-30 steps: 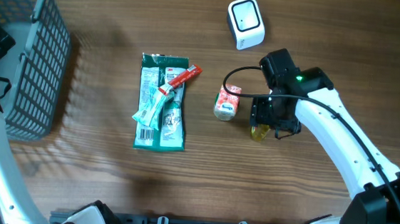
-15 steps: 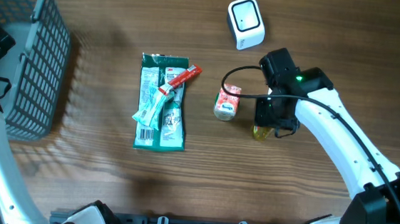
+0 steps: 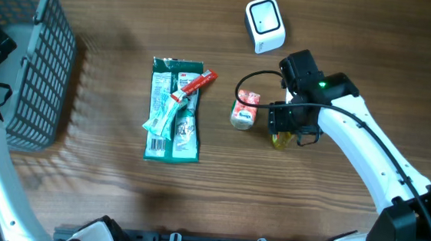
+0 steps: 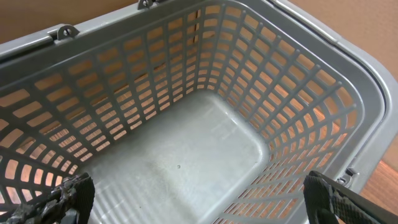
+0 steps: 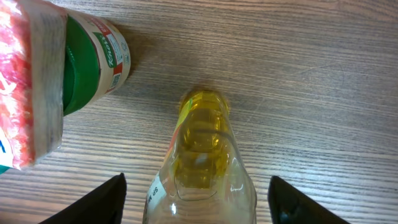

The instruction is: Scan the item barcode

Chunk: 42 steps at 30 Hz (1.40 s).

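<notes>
The right gripper (image 5: 198,205) hangs low over the worktop (image 5: 323,74) with its 2 fingers parted, 1 on each side of the small bottle of yellow oil (image 5: 202,149). As far as the wrist view shows they touch neither flank, so it holds nothing. The bottle stands upright, top end pointing up toward the wrist.

To grip it well, centre the fingers on the widest part of the body and close gently, since a smooth round bottle may tip or squirt free. Keep the white label strip uncovered, though whether it carries the barcode is too small to tell.

A Knorr tub (image 5: 93,62) lies just beside the bottle and should not be nudged. The scanner (image 3: 264,25) sits near, further up the worktop. The left gripper (image 4: 205,205) is wide open and empty over the grey basket (image 4: 186,155).
</notes>
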Available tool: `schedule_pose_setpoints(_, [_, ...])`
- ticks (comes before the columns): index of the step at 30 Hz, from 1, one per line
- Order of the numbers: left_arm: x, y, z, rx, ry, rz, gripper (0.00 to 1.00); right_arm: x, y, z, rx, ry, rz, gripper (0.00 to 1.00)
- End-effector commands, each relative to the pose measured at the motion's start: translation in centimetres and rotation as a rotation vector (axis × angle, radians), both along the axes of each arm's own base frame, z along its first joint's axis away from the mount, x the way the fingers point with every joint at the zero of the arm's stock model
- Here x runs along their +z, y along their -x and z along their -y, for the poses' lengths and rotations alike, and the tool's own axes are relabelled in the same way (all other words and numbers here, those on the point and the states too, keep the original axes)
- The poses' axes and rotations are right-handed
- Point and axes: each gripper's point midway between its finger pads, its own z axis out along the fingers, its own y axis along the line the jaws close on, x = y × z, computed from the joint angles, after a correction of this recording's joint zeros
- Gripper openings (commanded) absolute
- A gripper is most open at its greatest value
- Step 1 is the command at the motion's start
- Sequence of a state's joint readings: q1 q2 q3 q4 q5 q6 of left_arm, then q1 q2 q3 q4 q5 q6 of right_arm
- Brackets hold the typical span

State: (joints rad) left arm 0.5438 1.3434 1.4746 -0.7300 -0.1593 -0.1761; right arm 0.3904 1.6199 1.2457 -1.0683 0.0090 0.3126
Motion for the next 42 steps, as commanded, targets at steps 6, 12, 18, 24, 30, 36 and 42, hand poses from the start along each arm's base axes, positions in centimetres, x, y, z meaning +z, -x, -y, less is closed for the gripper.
schedule_pose_setpoints(6, [0.35,0.02,-0.08,-0.010,-0.014,-0.001,1.00,-0.63,0.31,0.26,-0.028,0.021,-0.017,0.64])
schedule_pose_setpoints(12, [0.35,0.01,-0.08,-0.011,-0.014,0.000,1.00,-0.67,0.64,0.41,-0.075,0.022,-0.032,0.64])
schedule_pose_setpoints(18, [0.35,0.02,-0.09,-0.010,-0.014,-0.001,1.00,-0.68,0.81,0.47,-0.113,0.021,-0.040,1.00])
schedule_pose_setpoints(24, [0.35,0.02,-0.09,-0.010,-0.014,-0.001,1.00,-0.72,1.22,0.66,-0.165,0.025,-0.057,0.88])
schedule_pose_setpoints(30, [0.35,0.02,-0.09,-0.010,-0.014,-0.001,1.00,-0.69,0.84,0.64,-0.192,0.022,-0.041,0.74])
schedule_pose_setpoints(36, [0.35,0.01,-0.08,-0.011,-0.014,0.000,1.00,-0.68,0.72,0.60,-0.211,0.018,-0.037,0.71])
schedule_pose_setpoints(42, [0.35,0.02,-0.08,-0.011,-0.014,-0.001,1.00,-0.65,0.48,0.49,-0.210,0.012,-0.027,0.70])
